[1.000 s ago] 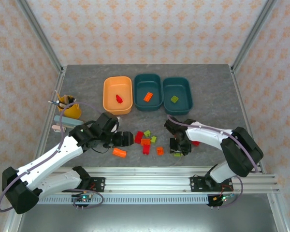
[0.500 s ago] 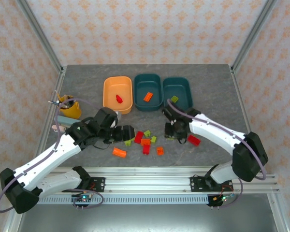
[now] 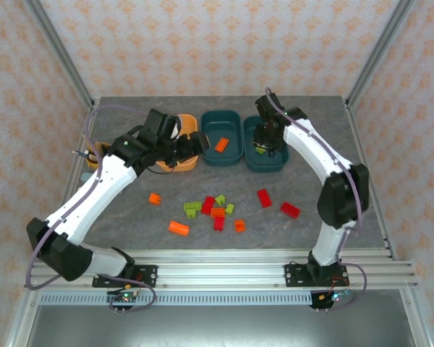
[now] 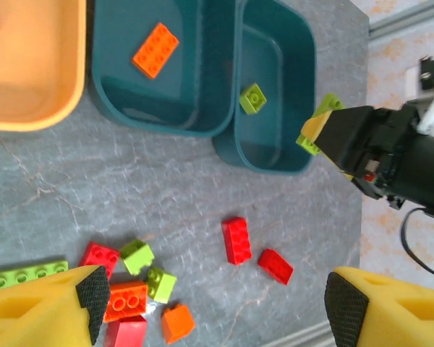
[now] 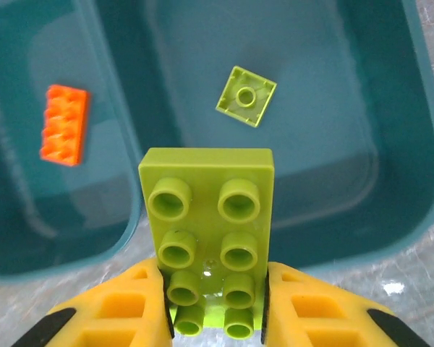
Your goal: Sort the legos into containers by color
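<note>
Right teal bin (image 5: 333, 144) floor mostly bare, one small green plate (image 5: 246, 95) near the middle; right gripper (image 3: 264, 143) with its held green brick (image 5: 207, 217) hangs over that bin; table strip between bins and brick cluster (image 3: 213, 208) open; left gripper (image 3: 194, 144), jaws wide, crowds the orange bin's (image 4: 36, 79) right edge.

My left arm (image 3: 119, 165) covers most of the orange bin (image 3: 179, 166); my right fingers (image 5: 116, 311) hide the side edges of the green brick's (image 5: 206, 217) near end.
</note>
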Robot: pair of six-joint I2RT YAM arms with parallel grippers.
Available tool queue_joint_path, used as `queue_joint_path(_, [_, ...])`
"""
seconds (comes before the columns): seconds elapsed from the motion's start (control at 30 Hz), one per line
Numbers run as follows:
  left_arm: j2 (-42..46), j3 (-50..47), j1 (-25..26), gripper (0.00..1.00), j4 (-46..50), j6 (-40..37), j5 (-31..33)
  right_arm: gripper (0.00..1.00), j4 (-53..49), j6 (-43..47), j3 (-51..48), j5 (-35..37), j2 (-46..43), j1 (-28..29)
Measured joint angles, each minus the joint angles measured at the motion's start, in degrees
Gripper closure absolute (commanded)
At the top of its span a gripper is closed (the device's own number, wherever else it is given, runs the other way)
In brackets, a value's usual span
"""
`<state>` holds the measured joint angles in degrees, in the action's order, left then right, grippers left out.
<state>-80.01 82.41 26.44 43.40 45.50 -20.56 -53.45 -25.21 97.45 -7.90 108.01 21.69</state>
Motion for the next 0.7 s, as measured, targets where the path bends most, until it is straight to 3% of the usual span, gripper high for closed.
queue_joint_path(0.17, [-2.4,0.4,-1.1,0.19,0.0,-0.6,0.0,0.71,-0.6,-1.1,4.3,-0.2,9.6,-2.4])
queue_joint_path(0.43, [-2.6,-2.5,-1.0,0.19,-1.6,-0.5,-0.2,0.70,-2.7,-7.7,7.9,-0.5,16.8,-4.6])
queue_joint_path(0.7, [-2.7,-3.6,-1.0,0.19,-1.9,-0.6,-0.3,0.57,-4.5,-12.2,8.4,1.1,18.9,-4.5])
